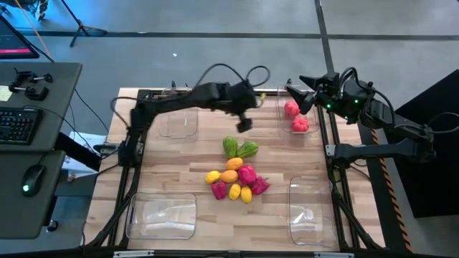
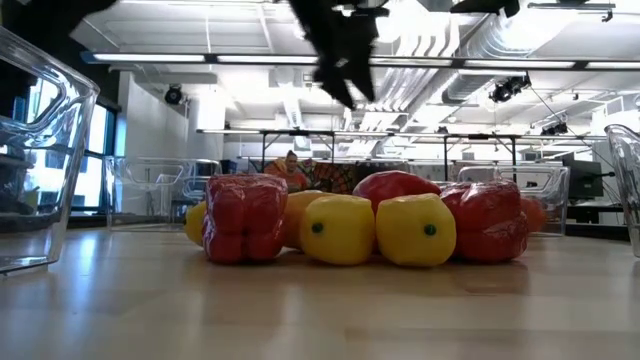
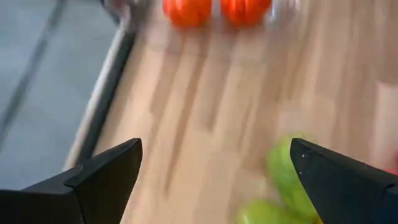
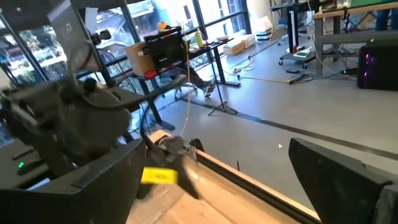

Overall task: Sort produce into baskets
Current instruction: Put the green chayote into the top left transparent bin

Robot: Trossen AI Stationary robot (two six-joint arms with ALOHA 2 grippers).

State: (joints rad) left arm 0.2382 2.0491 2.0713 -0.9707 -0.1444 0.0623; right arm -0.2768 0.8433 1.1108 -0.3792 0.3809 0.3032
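A pile of toy produce [image 1: 235,172] lies at the table's middle: two green pieces [image 1: 239,148] at its far side, then orange, yellow, magenta and red ones. In the low view red [image 2: 245,218] and yellow [image 2: 338,228] pieces show in front. Two red pieces [image 1: 295,116] lie in the far right clear bin [image 1: 310,109]. My left gripper [image 1: 244,122] hangs open and empty above the table just beyond the green pieces [image 3: 286,180]; it also shows in the left wrist view [image 3: 214,149]. My right gripper [image 1: 295,86] is open and empty at the far right bin's far edge, seen too in the right wrist view [image 4: 214,146].
Three more clear bins stand at the far left [image 1: 179,118], near left [image 1: 163,215] and near right [image 1: 310,208] corners. Bare wood lies between the pile and the bins. A desk with a keyboard and mouse [image 1: 29,122] stands left of the table.
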